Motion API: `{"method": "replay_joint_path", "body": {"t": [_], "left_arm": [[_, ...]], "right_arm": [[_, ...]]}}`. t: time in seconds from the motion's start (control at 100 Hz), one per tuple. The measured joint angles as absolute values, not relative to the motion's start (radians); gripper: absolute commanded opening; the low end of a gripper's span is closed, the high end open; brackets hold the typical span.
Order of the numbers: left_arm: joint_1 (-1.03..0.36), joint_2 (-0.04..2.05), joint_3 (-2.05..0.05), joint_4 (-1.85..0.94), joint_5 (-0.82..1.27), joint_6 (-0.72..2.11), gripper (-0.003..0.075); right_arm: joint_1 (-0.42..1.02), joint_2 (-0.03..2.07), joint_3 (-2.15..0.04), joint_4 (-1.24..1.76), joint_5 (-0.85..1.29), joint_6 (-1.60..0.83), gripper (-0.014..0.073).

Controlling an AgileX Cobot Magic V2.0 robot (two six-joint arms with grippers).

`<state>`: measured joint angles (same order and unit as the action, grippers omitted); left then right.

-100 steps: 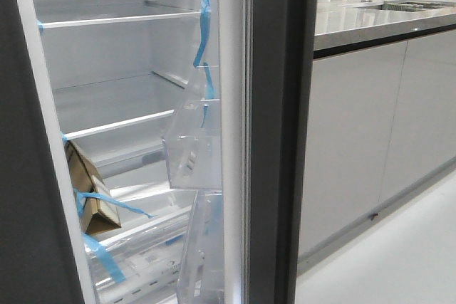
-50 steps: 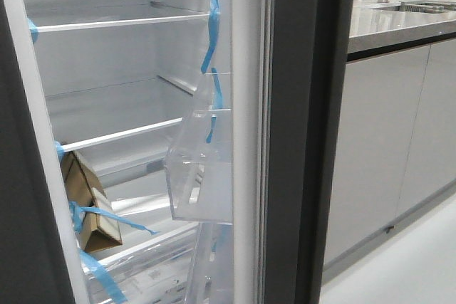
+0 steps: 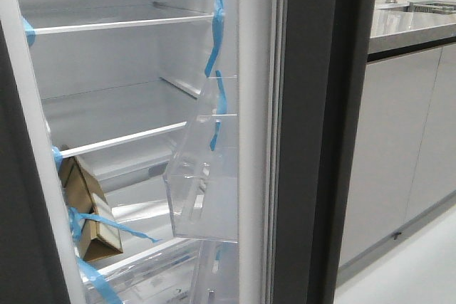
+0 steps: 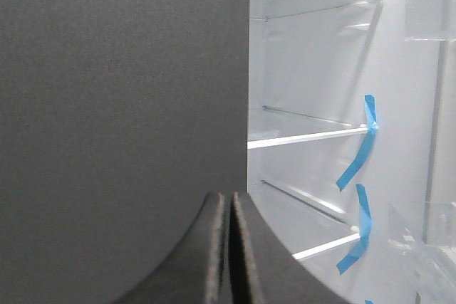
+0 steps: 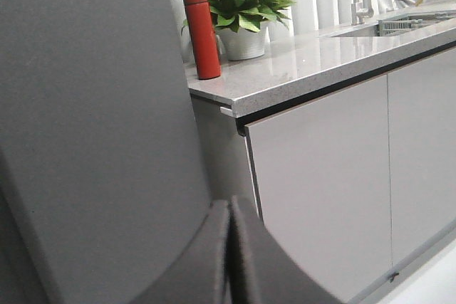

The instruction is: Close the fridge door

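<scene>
fridge door (image 3: 313, 133) stands open, seen edge-on right of the white interior, clear bin (image 3: 203, 183) on its inner face. left gripper (image 4: 229, 247) and right gripper (image 5: 229, 254) both clenched, fingers pressed together, empty.

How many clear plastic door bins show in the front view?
2. One clear plastic bin hangs midway up the open dark grey fridge door's white inner side; a second clear bin sits below it, cut off by the frame. Others may be hidden.
</scene>
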<state>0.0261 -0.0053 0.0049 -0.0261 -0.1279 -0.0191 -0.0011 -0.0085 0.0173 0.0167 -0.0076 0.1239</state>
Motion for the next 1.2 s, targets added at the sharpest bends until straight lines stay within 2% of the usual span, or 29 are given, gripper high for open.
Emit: {"method": "replay_joint_path", "body": {"t": [0.45, 0.68, 0.96, 1.2], "left_arm": [[0.026, -0.005, 0.005, -0.026, -0.128, -0.019, -0.002], [0.026, -0.005, 0.005, -0.026, -0.128, -0.019, -0.002], [0.026, -0.005, 0.005, -0.026, -0.128, -0.019, -0.002], [0.026, -0.005, 0.005, -0.026, -0.128, -0.019, -0.002]], "right_arm": [[-0.001, -0.008, 0.017, 0.017, -0.008, 0.124, -0.0046], [-0.001, 0.006, -0.04, 0.167, 0.036, 0.124, -0.0046], [-0.001, 0.331, -0.32, 0.467, 0.047, 0.124, -0.0046], [-0.001, 0.609, -0.425, 0.796, 0.046, 0.124, -0.0046]]}}
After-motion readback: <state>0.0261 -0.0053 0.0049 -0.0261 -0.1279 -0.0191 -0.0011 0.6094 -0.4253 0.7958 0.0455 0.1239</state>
